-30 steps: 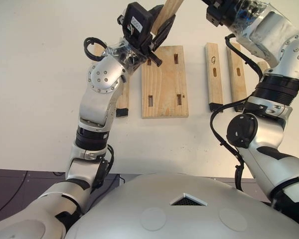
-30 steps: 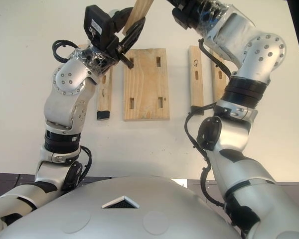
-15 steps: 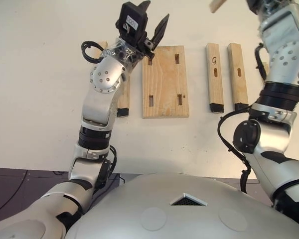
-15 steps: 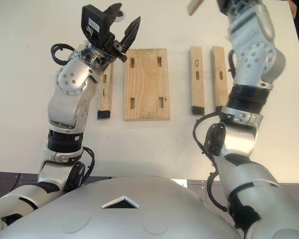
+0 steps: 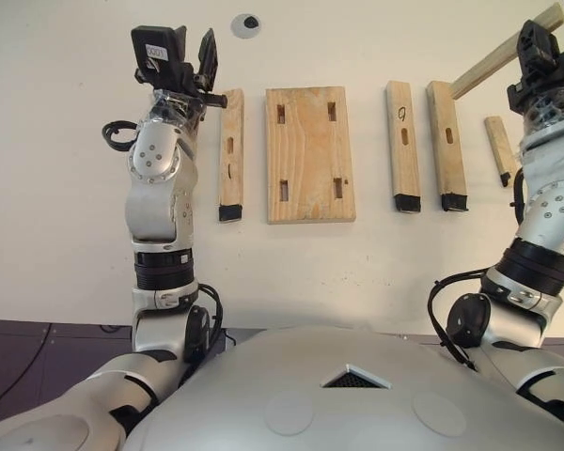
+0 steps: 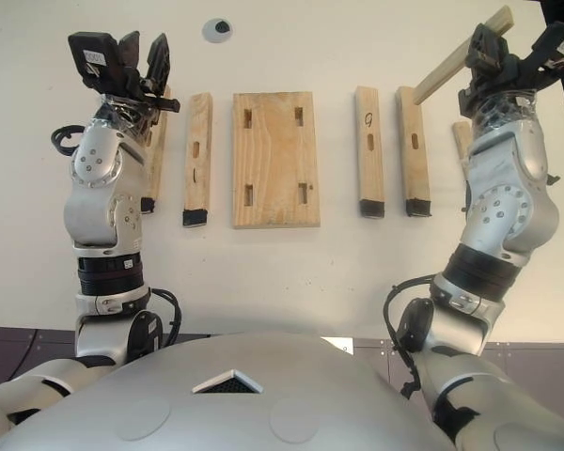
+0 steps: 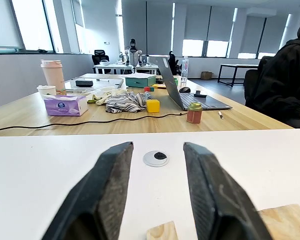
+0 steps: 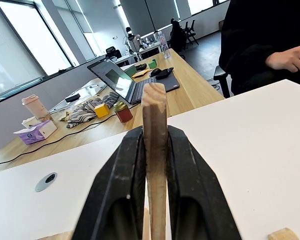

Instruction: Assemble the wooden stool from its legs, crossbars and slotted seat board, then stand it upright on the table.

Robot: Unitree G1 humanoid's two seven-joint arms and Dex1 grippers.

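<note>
Where the seat board (image 5: 310,155) is: flat in the middle of the white table (image 5: 75,235), with four slots facing up.
Legs at 9 o'clock: the near left leg (image 5: 230,155) lies just beside the board but does not touch it. The far left leg (image 6: 153,150) lies past it and is partly hidden by the left arm.
Legs at 3 o'clock: the near right leg (image 5: 403,146) and the far right leg (image 5: 446,146) lie side by side, a little apart. Each shows a slot on top and a black tip at its 6 o'clock end.
Short wooden piece (image 5: 497,146): on the table at 3 o'clock, past the far right leg, a bit tilted.
Long wooden bar (image 5: 503,64): at 2 o'clock from the board, slanting, with its high end pointing out to 2 o'clock.
Right gripper (image 5: 534,52): its two fingers are squeezed tight on the long wooden bar.
Left gripper (image 6: 145,58): at 10 o'clock from the board, above the far end of the far left leg. Its fingers are spread apart and hold nothing.
Round hole cover (image 5: 245,23): on the table at 11 o'clock from the board.
</note>
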